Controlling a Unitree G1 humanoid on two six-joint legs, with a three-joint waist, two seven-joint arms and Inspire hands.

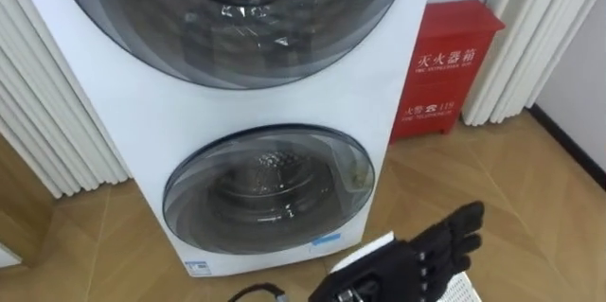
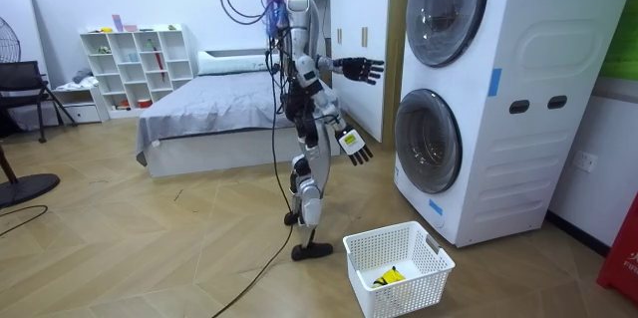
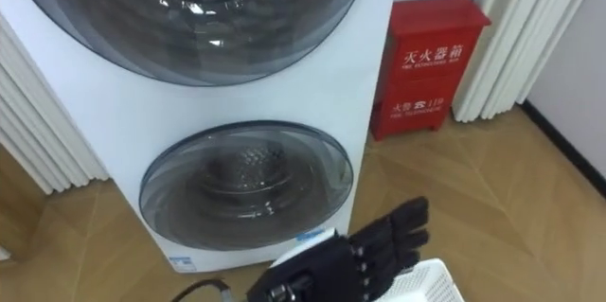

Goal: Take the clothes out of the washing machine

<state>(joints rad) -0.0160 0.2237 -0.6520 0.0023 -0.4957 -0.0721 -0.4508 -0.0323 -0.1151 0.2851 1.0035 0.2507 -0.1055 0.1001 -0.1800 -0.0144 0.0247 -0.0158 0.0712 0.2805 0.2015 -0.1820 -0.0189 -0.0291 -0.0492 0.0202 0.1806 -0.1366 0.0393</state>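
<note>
The white stacked washing machine [image 1: 284, 103] stands right in front of me. Its lower round door [image 1: 270, 188] and upper door [image 1: 237, 18] are both closed, and only the drum shows through the dark glass. My right hand [image 1: 426, 250] hangs low before the lower door, fingers straight and apart, holding nothing. In the room view my left hand [image 2: 359, 67] is raised toward the upper door [image 2: 446, 9], fingers spread. A white laundry basket [image 2: 419, 288] sits on the floor by my right side with a small yellow item [image 2: 389, 276] in it.
A red fire-equipment box [image 1: 445, 65] stands right of the machine, with pale curtains [image 1: 530, 27] behind it and more curtain [image 1: 47, 132] on the left. Behind me are a bed [image 2: 209, 109], a white shelf [image 2: 135, 64] and a chair [image 2: 20, 84].
</note>
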